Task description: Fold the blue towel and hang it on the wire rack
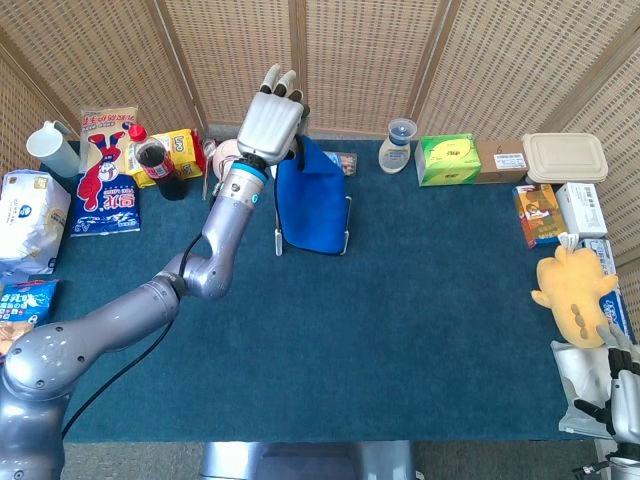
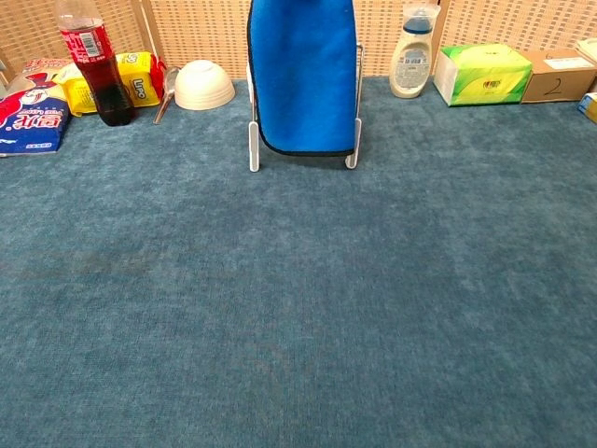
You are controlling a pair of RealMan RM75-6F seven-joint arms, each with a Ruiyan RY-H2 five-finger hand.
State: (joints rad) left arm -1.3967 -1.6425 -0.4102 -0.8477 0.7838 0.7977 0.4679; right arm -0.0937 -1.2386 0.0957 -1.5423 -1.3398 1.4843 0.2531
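The blue towel (image 1: 311, 200) hangs folded and straight down over the wire rack (image 1: 345, 238), peaked at its top corner. My left hand (image 1: 271, 121) is raised at the towel's upper left and grips that top corner, its back toward the head camera. In the chest view the blue towel (image 2: 303, 75) covers most of the wire rack (image 2: 253, 149), and only the rack's two white legs show below and beside it. The left hand is out of the chest view. My right hand (image 1: 621, 392) sits low at the bottom right corner, holding nothing, partly cut off.
A cola bottle (image 2: 90, 61), yellow packet (image 2: 138, 79) and white bowl (image 2: 204, 85) stand left of the rack. A white bottle (image 2: 412, 54), green tissue box (image 2: 481, 74) and cardboard box (image 2: 558, 75) line the back right. A yellow plush toy (image 1: 573, 288) lies at the right edge.
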